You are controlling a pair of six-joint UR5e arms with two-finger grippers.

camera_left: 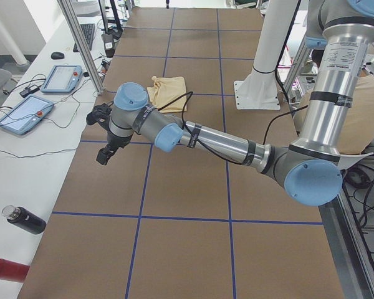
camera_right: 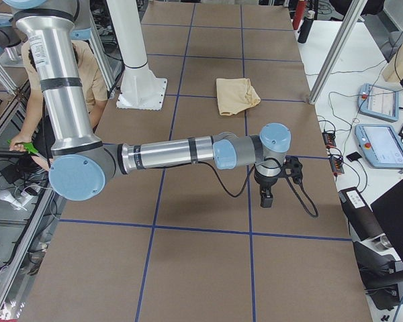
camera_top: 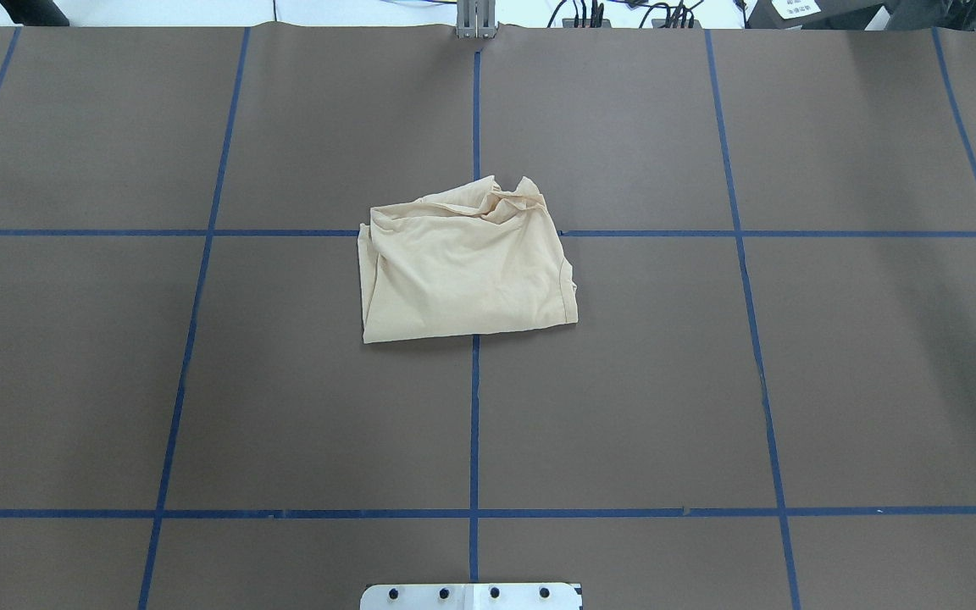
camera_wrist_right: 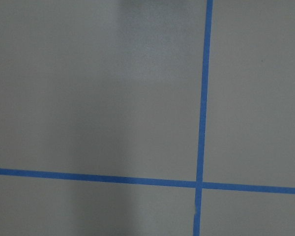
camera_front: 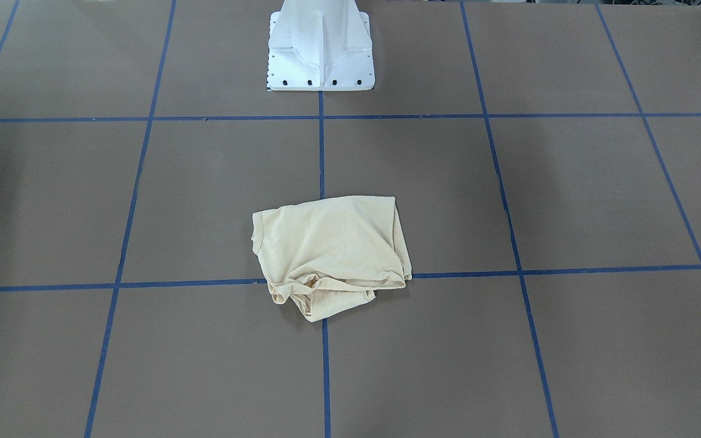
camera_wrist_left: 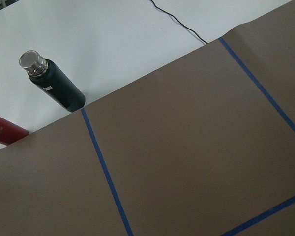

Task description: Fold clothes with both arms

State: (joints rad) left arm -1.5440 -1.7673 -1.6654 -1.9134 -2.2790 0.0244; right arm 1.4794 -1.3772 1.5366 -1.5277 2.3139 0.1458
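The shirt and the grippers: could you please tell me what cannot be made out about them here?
Shirt: any print or label is hidden in every view, since the fabric is bunched over itself.
Left gripper: seen only in the exterior left view, small and dark; open or shut cannot be told.
Right gripper: only in the exterior right view, likewise too small to judge.

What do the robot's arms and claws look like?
The left arm and right arm are shiny silver tubes with round light-blue joint caps and black bands. A black cable trails near each wrist. The left gripper and right gripper are small and black.
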